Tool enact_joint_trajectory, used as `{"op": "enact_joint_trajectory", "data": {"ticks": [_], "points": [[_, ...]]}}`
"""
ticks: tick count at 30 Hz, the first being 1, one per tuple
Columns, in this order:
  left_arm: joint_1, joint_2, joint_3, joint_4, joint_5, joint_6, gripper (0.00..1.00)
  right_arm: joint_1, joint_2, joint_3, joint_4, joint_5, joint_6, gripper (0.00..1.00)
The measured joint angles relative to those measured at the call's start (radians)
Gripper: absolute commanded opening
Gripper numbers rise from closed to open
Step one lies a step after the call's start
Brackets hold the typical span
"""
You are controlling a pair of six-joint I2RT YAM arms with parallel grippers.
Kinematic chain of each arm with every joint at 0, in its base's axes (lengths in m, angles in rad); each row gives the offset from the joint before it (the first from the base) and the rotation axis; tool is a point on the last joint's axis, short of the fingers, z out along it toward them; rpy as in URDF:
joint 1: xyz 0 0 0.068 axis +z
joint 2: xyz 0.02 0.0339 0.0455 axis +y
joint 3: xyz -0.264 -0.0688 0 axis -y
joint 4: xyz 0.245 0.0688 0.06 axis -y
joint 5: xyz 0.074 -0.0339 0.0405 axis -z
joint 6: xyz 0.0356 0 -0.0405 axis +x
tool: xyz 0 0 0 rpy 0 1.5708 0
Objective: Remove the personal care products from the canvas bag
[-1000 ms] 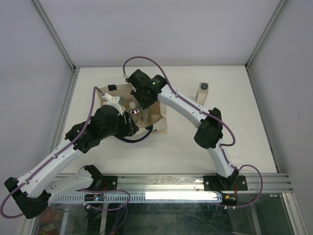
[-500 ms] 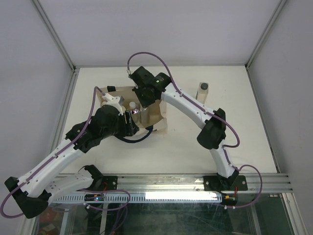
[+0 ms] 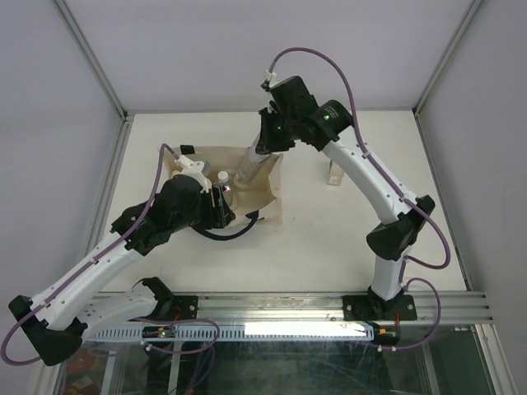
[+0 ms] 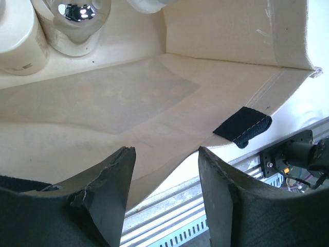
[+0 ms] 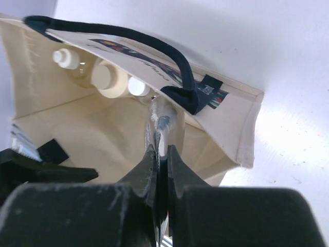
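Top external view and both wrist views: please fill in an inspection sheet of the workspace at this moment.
Surface: white table, carrying the bag on its far left part.
Job's things: canvas bag lies open; cream bottle and silver-topped bottle are inside; one bottle stands outside on the table, partly hidden by the right arm.
Clutter: nothing seen.
Grippers: left gripper open at the bag's near rim; right gripper shut on a thin clear item above the bag's mouth; what it is cannot be told.
Cables: purple cables loop along both arms; no snag seen.
Surroundings: pale walls with metal frame; rail at the near edge.
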Motion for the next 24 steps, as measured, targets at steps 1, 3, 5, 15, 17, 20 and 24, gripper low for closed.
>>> {"op": "enact_joint_trajectory", "data": {"ticks": [1, 3, 5, 15, 17, 20, 24], "points": [[0.0, 0.003, 0.003, 0.0, 0.001, 0.004, 0.55, -0.007, -0.019, -0.01, 0.008, -0.012, 0.011, 0.0], [0.0, 0.006, 0.005, 0.0, 0.005, 0.007, 0.55, -0.024, -0.059, -0.03, 0.025, -0.041, 0.033, 0.0], [0.0, 0.006, 0.006, 0.0, 0.006, 0.008, 0.55, -0.051, -0.105, -0.056, 0.048, -0.076, 0.058, 0.0], [0.0, -0.008, 0.006, 0.001, 0.006, 0.008, 0.55, -0.246, -0.409, -0.272, 0.191, -0.108, 0.119, 0.0], [0.0, -0.008, 0.006, 0.0, 0.006, 0.008, 0.55, -0.251, -0.473, -0.325, 0.218, -0.07, 0.116, 0.0], [0.0, -0.008, 0.006, 0.0, 0.006, 0.008, 0.55, -0.25, -0.578, -0.445, 0.258, -0.011, 0.112, 0.0], [0.0, -0.008, 0.006, 0.0, 0.007, 0.01, 0.55, -0.25, -0.693, -0.589, 0.253, 0.095, 0.099, 0.0]]}}
